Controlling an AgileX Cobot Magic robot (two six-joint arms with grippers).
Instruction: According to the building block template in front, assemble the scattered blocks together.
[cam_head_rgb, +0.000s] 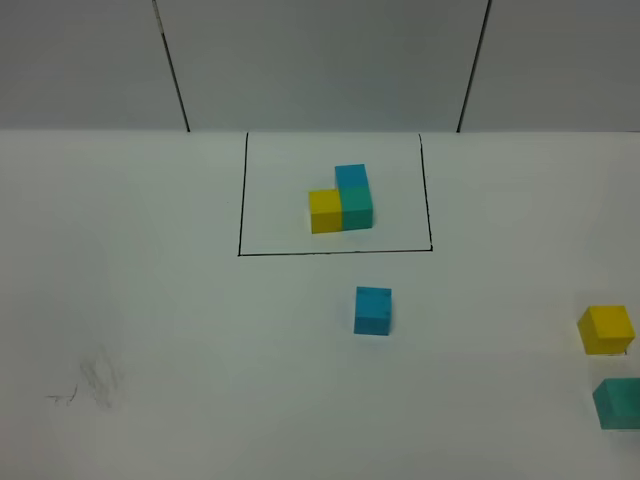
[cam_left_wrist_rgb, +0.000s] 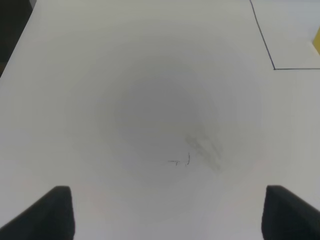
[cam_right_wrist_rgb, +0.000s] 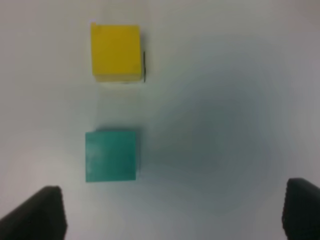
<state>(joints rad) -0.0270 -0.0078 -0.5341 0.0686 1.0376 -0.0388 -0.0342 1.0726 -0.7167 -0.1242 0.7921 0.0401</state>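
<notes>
The template (cam_head_rgb: 341, 200) sits inside the drawn box (cam_head_rgb: 335, 253) as the pattern to copy. The blue block (cam_head_rgb: 373, 310) lies just outside it. The yellow block (cam_head_rgb: 606, 329) and teal block (cam_head_rgb: 618, 403) lie far right on the bench (cam_head_rgb: 150, 300), below the right hand (cam_right_wrist_rgb: 172, 215), spread wide, probably to take one. The left hand (cam_left_wrist_rgb: 167, 215) is spread too, holding nothing.

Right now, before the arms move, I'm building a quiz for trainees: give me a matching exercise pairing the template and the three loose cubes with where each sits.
1 template
2 blue cube
3 yellow cube
4 teal-green cube

A far right, cut by the high view's edge
B inside the black outline
C far right, whole cube showing
D mid-table, just outside the outline

Pairs: 1-B, 2-D, 3-C, 4-A
</notes>
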